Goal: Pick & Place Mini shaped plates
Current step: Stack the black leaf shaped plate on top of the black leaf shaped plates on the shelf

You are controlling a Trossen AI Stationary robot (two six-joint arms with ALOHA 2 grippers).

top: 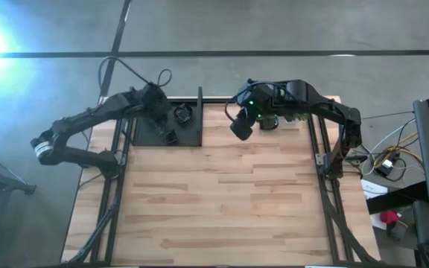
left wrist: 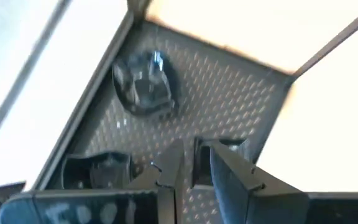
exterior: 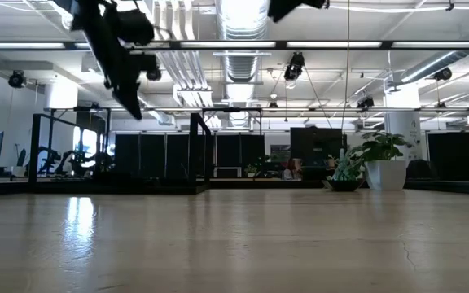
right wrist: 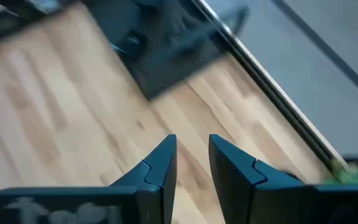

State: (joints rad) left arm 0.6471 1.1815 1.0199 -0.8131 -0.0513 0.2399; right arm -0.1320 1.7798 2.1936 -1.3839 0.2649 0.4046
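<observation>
Mini shaped plates [left wrist: 143, 84] are seen lying in the black tray [left wrist: 229, 99] at the bench's far-left corner. Above the tray, the left gripper [left wrist: 188, 163] is held with fingers slightly apart, nothing between them. Near the far edge, the right gripper [right wrist: 191, 158] is raised, likewise apart and empty.

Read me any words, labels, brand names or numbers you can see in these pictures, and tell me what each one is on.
No text can be read for certain.
Pale marks on the left gripper body, left wrist view: too blurred to read.
Pale marks on the right gripper body, right wrist view: too blurred to read.
Black tray and the mini plates on it: no markings show.
Room behind the table, low view: any signs are too small to read.
</observation>
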